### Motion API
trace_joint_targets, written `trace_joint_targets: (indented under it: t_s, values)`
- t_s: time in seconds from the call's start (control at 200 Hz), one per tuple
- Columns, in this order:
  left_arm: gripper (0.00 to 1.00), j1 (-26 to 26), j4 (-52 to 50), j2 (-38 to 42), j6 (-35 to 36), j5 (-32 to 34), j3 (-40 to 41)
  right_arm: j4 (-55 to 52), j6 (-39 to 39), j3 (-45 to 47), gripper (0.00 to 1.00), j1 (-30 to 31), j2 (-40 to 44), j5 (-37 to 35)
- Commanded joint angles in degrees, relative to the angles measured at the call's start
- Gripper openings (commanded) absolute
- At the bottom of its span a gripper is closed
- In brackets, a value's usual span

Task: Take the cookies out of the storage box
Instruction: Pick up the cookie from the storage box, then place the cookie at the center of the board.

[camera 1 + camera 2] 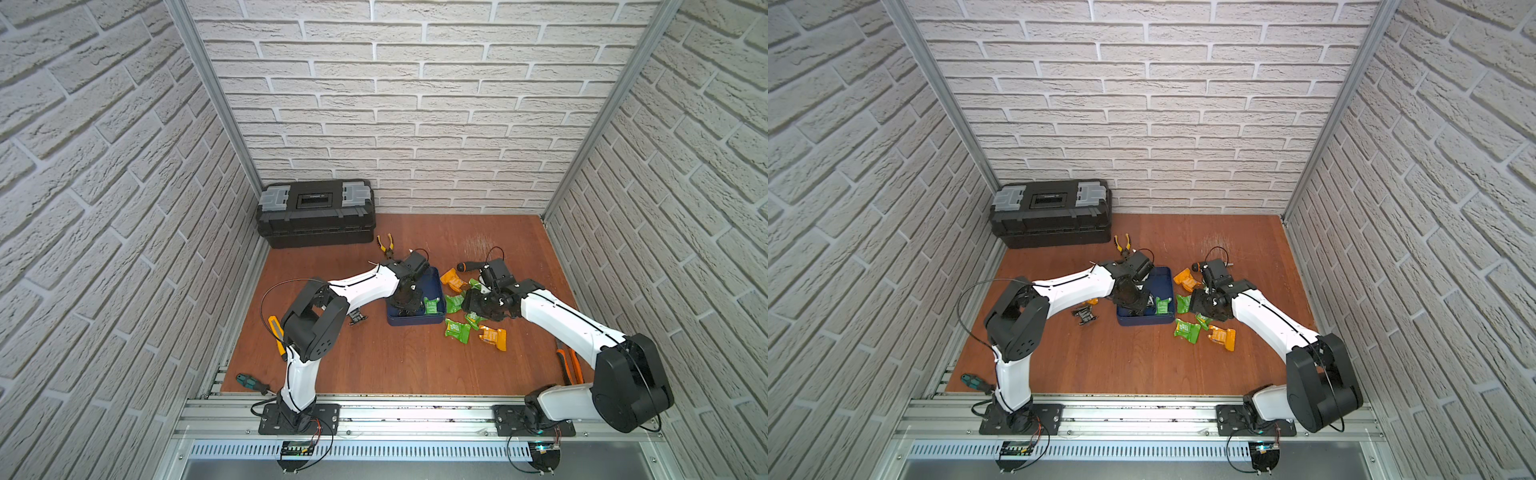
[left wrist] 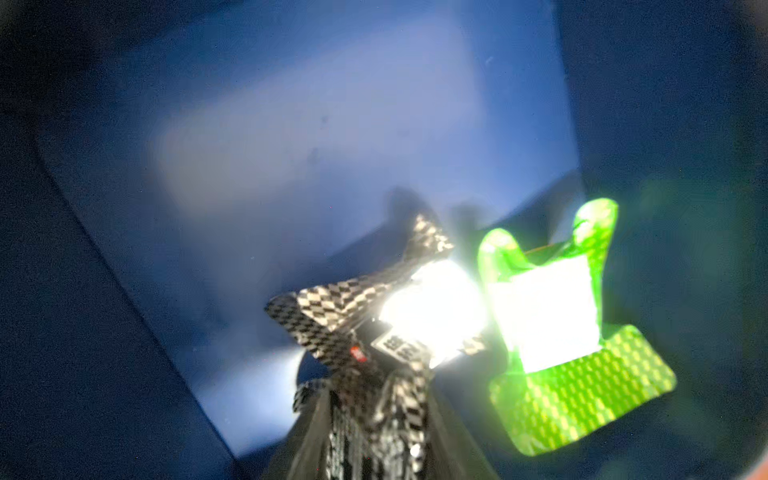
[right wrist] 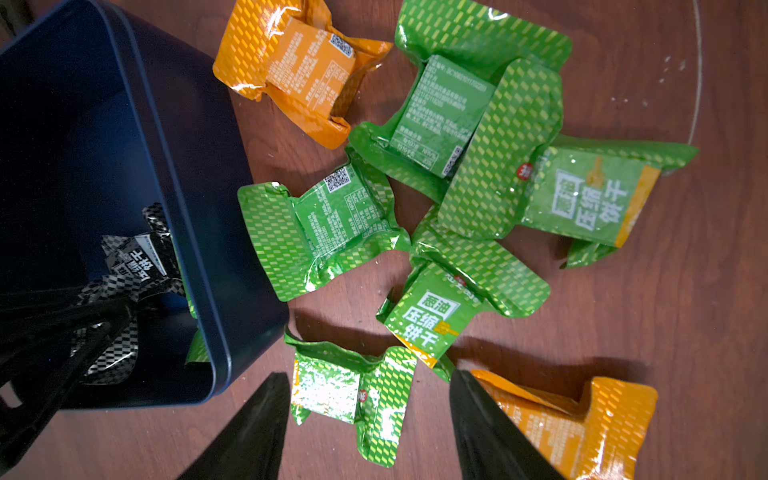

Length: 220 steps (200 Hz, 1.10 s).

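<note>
Top views: storage box (image 1: 419,321) mid-scene, left gripper (image 1: 409,309) inside; cookies (image 1: 457,330) scattered just beside.
Left wrist: left gripper pinches black packet (image 2: 374,316); boxed green packet (image 2: 582,395) alongside.
Right wrist: right gripper (image 3: 368,376) spread wide over loose green packet (image 3: 353,399).

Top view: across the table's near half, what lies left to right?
Teal-handled screwdriver, navy blue square storage tray, green foil cookie packet, orange foil cookie packet, orange-handled pliers.

A navy blue square box (image 1: 415,321) with rounded corners is set flat, with a black chequered foil packet (image 2: 353,307) and a green foil packet (image 1: 431,306) inside. Green and orange foil packets (image 3: 328,232) are scattered just beside it.
</note>
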<state>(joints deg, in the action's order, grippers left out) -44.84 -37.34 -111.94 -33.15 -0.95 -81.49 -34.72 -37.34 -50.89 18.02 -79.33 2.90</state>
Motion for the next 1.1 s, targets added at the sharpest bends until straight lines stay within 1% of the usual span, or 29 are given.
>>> trace_joint_targets:
  t_s: [0.0, 0.32, 0.515, 0.68, 0.775, 0.845, 1.02, 1.095]
  values:
    - [0.35, -0.51, -0.40, 0.91, 0.89, 1.62, -1.01, 1.23, -0.72, -1.71, 0.66, 0.42, -0.14, 0.52]
    - [0.26, -0.60, -1.59, 3.75, 1.89, 4.24, -2.21, 0.97, -0.60, -2.00, 0.65, 0.79, 0.05, 0.14]
    - [0.17, -0.61, -1.39, 6.06, 1.71, 6.03, -1.83, 0.97, -0.71, -1.75, 0.65, 0.88, 0.40, 0.08]
    - [0.15, -0.34, -0.81, 8.35, 1.21, 6.71, -1.31, 0.97, -0.70, -2.08, 0.65, 0.96, 0.46, 0.05]
    - [0.15, 0.27, 0.78, 10.99, 0.07, 6.50, -0.16, 0.93, -0.50, -2.60, 0.64, 1.43, 0.46, -0.02]
    - [0.15, 1.49, 3.40, 13.51, -1.43, 4.66, 1.93, 0.56, -0.02, -3.51, 0.64, 2.42, 0.11, -0.36]
    - [0.15, 8.03, 17.88, 20.94, -9.40, -7.02, 13.36, -0.96, 1.72, -7.15, 0.63, 6.11, -2.50, -2.07]
    - [0.15, 10.32, 22.69, 23.97, -11.98, -8.80, 17.59, -0.92, 2.10, -8.35, 0.62, 7.55, -3.67, -2.45]
